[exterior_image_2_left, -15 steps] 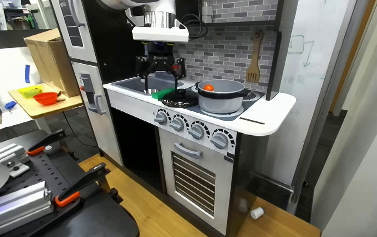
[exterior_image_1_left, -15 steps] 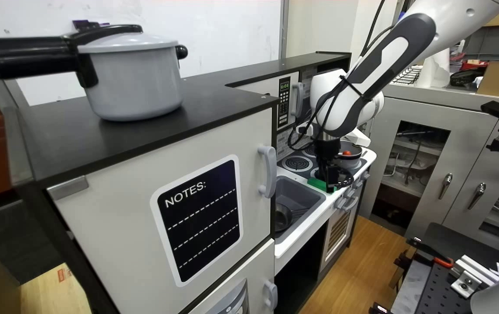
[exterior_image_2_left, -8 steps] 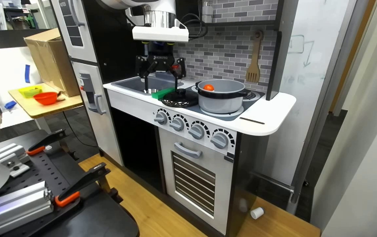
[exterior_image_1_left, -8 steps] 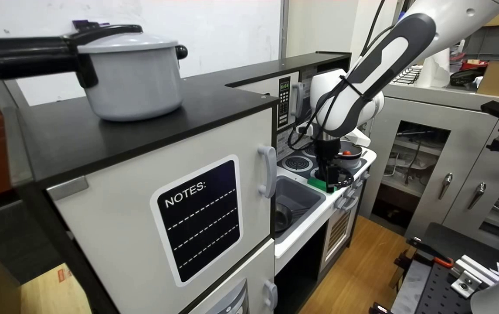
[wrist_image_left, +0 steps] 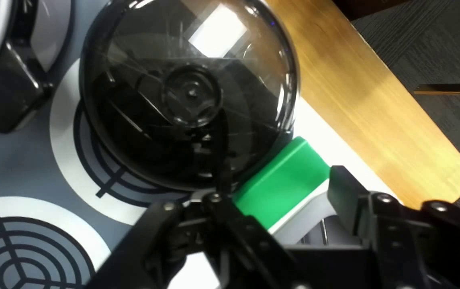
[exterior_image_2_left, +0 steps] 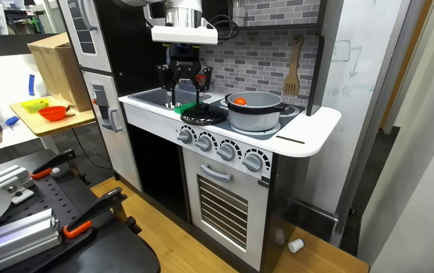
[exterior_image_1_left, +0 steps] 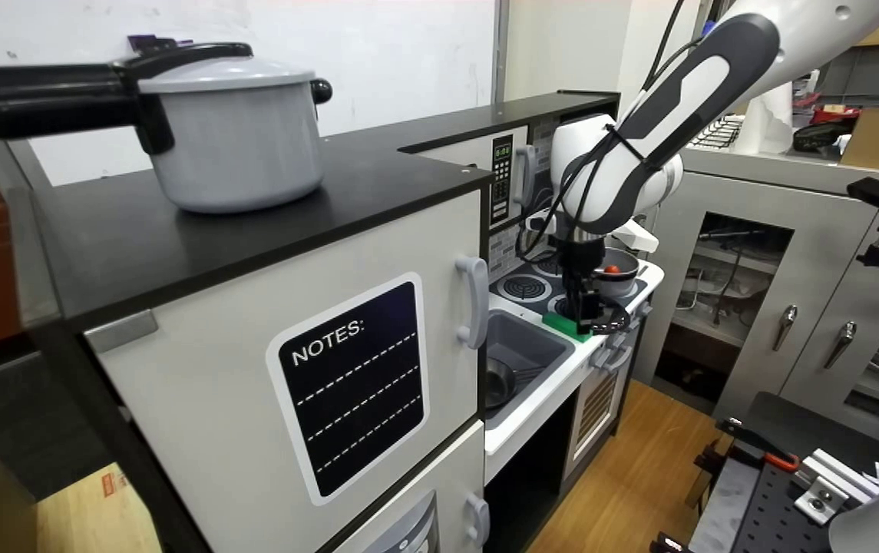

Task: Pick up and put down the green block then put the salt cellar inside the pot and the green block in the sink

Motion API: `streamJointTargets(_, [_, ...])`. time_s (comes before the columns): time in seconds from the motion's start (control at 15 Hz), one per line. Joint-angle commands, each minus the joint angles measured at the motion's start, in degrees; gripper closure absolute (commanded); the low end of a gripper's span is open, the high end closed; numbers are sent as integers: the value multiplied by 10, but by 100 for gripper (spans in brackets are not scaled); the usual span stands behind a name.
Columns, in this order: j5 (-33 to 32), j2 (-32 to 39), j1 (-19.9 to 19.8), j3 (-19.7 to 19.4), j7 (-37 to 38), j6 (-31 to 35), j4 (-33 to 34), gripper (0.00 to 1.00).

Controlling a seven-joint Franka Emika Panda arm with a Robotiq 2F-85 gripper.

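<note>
The green block lies on the counter strip between the sink and the stove. My gripper points down over it, jaws partly narrowed. In the wrist view the block lies diagonally below and between the fingers. One finger is close by a corner of it; contact cannot be made out. The opposite finger reaches over the edge of a black-rimmed lid, close to its knob. A small dark round pot sits inside the sink. I cannot make out the salt cellar.
On the stove beside the lid stands a grey saucepan with a red-orange ball. A shelf juts out behind the arm. The tall cabinet borders the sink, and a large pot stands on top.
The fingers have drawn closer together and the hand has shifted slightly. The lid has slid a little toward the sink. The green block has barely moved.
</note>
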Motion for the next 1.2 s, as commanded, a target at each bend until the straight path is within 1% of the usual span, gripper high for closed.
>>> streamJointTargets(0.0, [8, 0, -16, -4, -1, 1, 8, 67])
streamJointTargets(0.27, [1, -2, -24, -15, 6, 4, 7, 95])
streamJointTargets(0.4, [-2, -1, -28, -18, 11, 3, 10, 100])
streamJointTargets(0.6, [-5, 1, -28, -19, 19, 1, 13, 100])
streamJointTargets(0.67, [-6, 1, -27, -19, 21, 1, 14, 89])
streamJointTargets(0.73, [-7, 0, -27, -19, 23, 1, 14, 73])
streamJointTargets(0.87, [-8, -2, -24, -17, 26, 1, 13, 61])
streamJointTargets(1.13, [-11, -9, -19, -12, 25, 2, 13, 33])
